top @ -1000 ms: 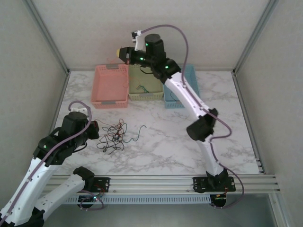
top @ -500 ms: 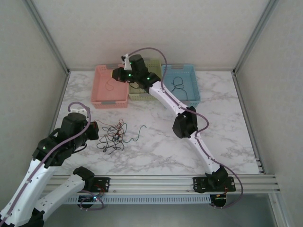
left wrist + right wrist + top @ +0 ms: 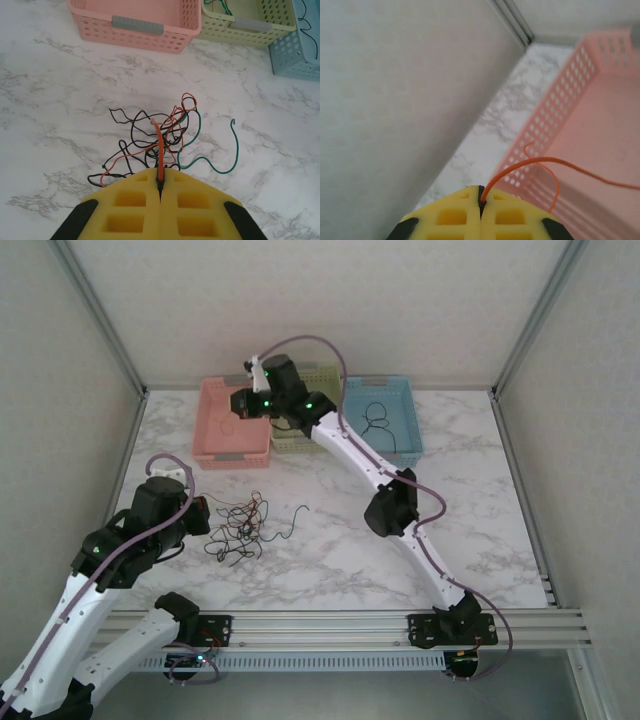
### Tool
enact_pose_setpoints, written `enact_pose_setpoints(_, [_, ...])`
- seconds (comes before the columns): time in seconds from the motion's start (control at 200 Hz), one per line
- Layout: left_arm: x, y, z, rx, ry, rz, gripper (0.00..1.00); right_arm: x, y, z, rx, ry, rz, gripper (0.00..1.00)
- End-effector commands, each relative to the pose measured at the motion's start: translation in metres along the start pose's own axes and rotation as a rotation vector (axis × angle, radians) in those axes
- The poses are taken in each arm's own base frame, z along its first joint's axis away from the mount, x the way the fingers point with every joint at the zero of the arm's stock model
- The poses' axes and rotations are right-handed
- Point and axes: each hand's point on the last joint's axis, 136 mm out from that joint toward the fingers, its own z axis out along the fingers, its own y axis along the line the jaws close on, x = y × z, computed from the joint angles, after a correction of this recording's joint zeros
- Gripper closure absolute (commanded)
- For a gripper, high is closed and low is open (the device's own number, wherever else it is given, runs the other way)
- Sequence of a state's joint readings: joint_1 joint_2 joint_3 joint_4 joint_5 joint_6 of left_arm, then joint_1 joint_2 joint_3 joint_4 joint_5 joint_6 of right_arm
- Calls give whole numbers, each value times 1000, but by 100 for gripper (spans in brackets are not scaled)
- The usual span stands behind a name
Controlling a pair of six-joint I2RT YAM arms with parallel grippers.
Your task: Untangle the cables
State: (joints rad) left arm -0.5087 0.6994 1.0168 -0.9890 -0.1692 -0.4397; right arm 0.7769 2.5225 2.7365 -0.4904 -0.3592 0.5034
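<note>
Clamping 1 orange cable (image 3: 159, 150) each, left pincer (image 3: 160, 189) borders the tangle (image 3: 170, 131), right pincer (image 3: 481, 201) overhangs pink basket (image 3: 546, 134).

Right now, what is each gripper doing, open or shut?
Left gripper: closed on a red-orange cable.
Right gripper: closed on an orange strand over the pink basket.

You've got 3 baskets in a row at the back of the table (image 3: 400, 560): left basket (image 3: 232, 456), mid basket (image 3: 295, 443), right basket (image 3: 385, 455) w/ a loose cable (image 3: 378, 423) inside. The cable tangle (image 3: 238, 525) lies front-left, before the left basket. Your left tool (image 3: 205, 518) sits just left of the tangle, pinching a strand (image 3: 159, 145). Your right tool (image 3: 240, 403) is over the left basket, pinching another cable (image 3: 540, 161).
</note>
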Motion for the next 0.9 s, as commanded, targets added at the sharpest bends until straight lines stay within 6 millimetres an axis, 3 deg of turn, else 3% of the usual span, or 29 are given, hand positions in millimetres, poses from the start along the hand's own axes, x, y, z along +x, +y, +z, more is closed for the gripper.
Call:
enact_pose_setpoints(0.0, [2, 0, 2, 3, 4, 23, 100, -91, 101, -106, -105, -234, -187, 100])
enact_pose_setpoints(0.145, [2, 0, 1, 5, 1, 22, 100, -108, 145, -164, -139, -287, -255, 100])
enact_pose_setpoints(0.38, [2, 0, 1, 6, 2, 21, 100, -96, 193, -234, -136, -320, -363, 100])
enact_pose_setpoints(0.581, [3, -1, 2, 8, 5, 21, 100, -71, 175, -274, -31, -361, -350, 100])
enact_pose_setpoints(0.731, [3, -1, 3, 7, 10, 22, 100, -44, 149, -295, 54, -363, -332, 100])
enact_pose_setpoints(0.836, [3, -1, 3, 5, 8, 21, 100, -11, 120, -297, 127, -312, -288, 100])
enact_pose_setpoints(0.896, [3, 0, 3, 5, 6, 20, 100, 15, 92, -295, 199, -275, -250, 100])
